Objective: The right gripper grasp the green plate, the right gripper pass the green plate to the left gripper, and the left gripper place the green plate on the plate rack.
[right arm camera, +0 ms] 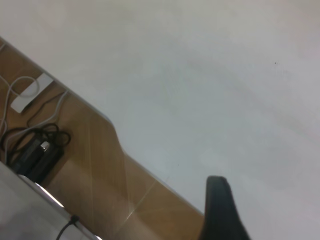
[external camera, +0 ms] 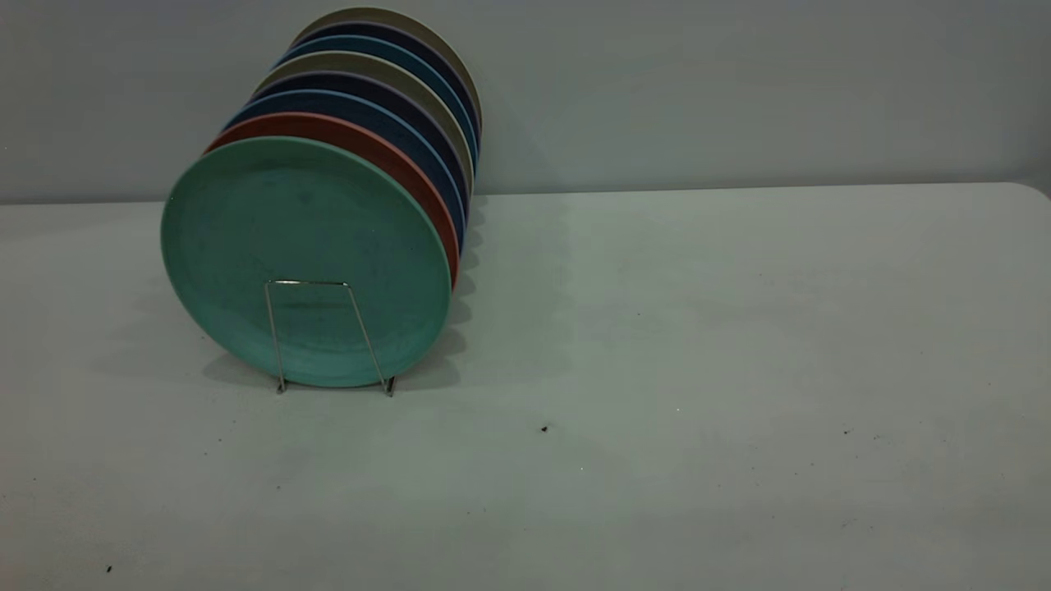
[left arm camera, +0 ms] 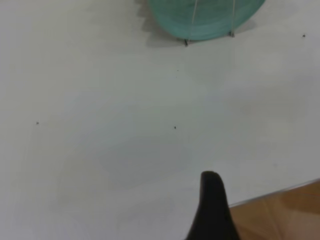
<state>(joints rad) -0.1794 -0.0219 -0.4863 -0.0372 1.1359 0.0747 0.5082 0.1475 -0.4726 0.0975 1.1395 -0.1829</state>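
White table (external camera: 698, 328), green plate (external camera: 305, 261) upright in plate rack (external camera: 328, 336)

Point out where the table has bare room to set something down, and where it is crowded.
Bare: the table right of the plate rack and in front of it. Crowded: the rack's row, from the green plate at the front back toward the wall.
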